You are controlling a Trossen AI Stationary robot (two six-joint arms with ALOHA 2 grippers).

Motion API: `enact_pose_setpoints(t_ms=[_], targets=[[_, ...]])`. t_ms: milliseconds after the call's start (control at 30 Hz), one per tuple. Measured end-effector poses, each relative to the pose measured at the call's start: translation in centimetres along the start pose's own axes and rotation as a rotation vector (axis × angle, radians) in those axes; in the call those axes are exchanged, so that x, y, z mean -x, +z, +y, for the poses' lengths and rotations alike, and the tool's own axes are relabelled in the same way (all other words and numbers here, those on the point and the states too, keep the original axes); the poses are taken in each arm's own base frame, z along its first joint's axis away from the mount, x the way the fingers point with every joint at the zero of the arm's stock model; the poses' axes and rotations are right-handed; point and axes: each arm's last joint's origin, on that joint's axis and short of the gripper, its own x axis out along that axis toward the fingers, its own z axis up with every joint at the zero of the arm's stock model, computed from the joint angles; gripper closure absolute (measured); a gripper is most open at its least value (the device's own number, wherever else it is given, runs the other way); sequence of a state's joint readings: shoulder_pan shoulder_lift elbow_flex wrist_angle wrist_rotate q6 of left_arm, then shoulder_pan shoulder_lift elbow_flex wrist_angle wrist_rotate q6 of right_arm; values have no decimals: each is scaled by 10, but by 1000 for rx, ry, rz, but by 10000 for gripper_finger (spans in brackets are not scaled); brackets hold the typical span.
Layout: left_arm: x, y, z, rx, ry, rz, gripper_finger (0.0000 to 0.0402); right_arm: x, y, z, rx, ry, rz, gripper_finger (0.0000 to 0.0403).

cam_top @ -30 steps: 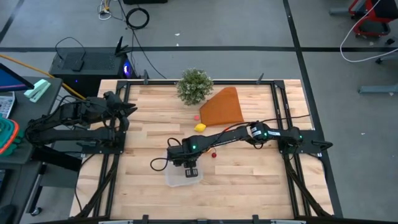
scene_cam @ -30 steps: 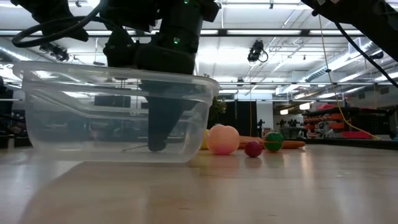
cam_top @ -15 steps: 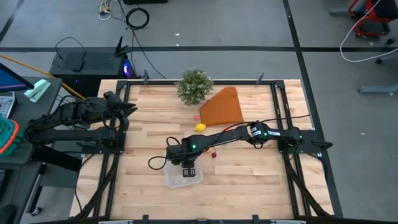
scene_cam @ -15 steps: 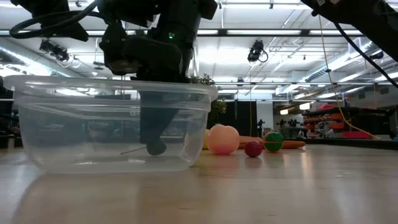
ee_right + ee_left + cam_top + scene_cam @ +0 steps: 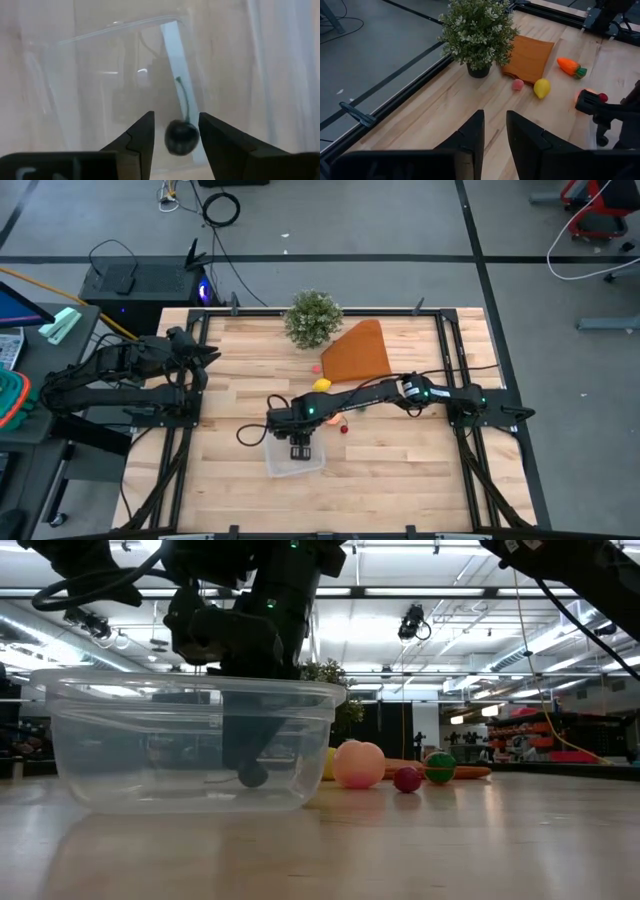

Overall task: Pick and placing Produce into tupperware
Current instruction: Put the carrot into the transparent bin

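Down inside the tupperware my right gripper hangs, jaws parted a little wider than the dark cherry lying loose between them on the floor, stem pointing away from me; nothing is held

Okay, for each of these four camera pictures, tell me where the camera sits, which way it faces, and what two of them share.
High view: overhead, facing straight down; both arms, the right claw over the tupperware.
Low view: table height, facing level across; an arm reaches into the tupperware.
Left wrist view: on the left arm at the table's edge, facing the plant past its own left claw.
Right wrist view: on the right arm, facing down; a dark cherry lies between its fingers.
Shared: left wrist and high views both show the lemon.
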State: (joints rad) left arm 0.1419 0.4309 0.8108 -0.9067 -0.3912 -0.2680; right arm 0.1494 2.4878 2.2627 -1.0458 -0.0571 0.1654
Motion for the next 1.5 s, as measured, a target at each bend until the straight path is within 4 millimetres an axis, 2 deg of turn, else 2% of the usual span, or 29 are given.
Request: enact_pose_setpoints(t_ms=[167,267,400,567,667,733,867,1033,1200,1333,1500], targets=[[0,0,0,-2,1,4,310,15,2,7,12,12,-36,277],[0,0,0,-2,1,4,308,34,4,10,-6,15,-76,277],[0,0,0,-1,1,3,308,68,4,11,-34,2,-131,277],[0,0,0,0,1,3,307,115,-11,10,-46,-94,-115,277],[0,0,0,0,1,3,308,129,-28,-2,-86,-170,-5,277],[0,0,0,0,1,3,307,132,-39,-11,-140,-202,73,277],[0,0,0,2,1,4,306,137,-55,-23,-255,-224,95,277],[0,0,0,7,1,4,307,128,-85,-35,-445,-251,101,277],[0,0,0,7,1,4,305,119,-121,-46,-714,-296,16,277],[0,0,0,7,1,4,307,118,-145,-54,-1000,-287,-67,275],[0,0,0,7,1,4,305,117,-167,-63,-1135,-295,-83,240]])
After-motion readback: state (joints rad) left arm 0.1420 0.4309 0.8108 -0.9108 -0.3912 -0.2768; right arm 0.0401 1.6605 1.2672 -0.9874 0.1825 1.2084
